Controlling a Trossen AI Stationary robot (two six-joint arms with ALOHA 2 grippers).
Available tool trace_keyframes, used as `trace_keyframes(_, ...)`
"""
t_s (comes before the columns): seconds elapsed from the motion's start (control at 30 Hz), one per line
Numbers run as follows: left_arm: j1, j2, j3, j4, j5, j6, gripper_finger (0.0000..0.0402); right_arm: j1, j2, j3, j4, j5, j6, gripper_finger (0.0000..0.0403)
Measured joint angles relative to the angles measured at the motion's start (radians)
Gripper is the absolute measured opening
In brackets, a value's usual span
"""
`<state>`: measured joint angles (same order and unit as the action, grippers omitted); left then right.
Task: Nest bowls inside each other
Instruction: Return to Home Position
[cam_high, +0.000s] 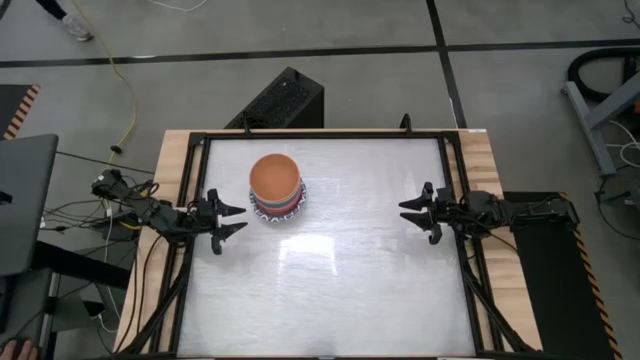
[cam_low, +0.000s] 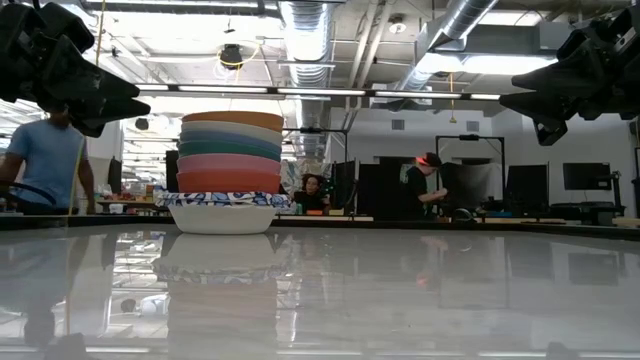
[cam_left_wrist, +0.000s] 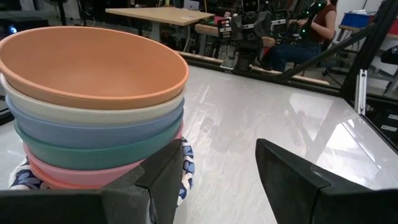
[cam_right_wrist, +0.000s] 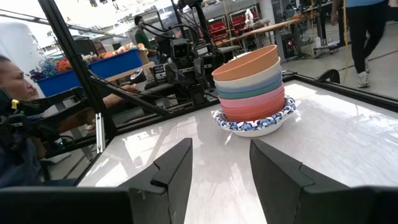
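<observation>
The bowls stand nested in one stack (cam_high: 276, 187) at the table's far left of centre: orange on top, then cream, blue, dark green, pink and red (cam_low: 231, 150). The stack rests in a blue-and-white patterned dish (cam_low: 222, 209) on the table. My left gripper (cam_high: 236, 219) hovers open at the left edge, just short of the stack (cam_left_wrist: 93, 106). My right gripper (cam_high: 410, 211) hovers open at the right edge, far from the stack (cam_right_wrist: 252, 87). Both point level, above the table.
The white tabletop (cam_high: 330, 280) has a dark frame and wooden borders (cam_high: 165, 200). A black box (cam_high: 285, 100) stands beyond the far edge. People show in the room behind the table (cam_low: 45, 160).
</observation>
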<state>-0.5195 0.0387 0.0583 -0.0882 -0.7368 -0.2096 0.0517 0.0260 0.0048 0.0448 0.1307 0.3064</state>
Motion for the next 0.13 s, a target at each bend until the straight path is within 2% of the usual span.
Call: trace_keyframes(0.13, 0.000, 0.000, 0.000, 0.000, 0.000, 0.000, 0.0191, 0.000, 0.000, 0.000, 0.000, 0.000, 0.000, 0.0180)
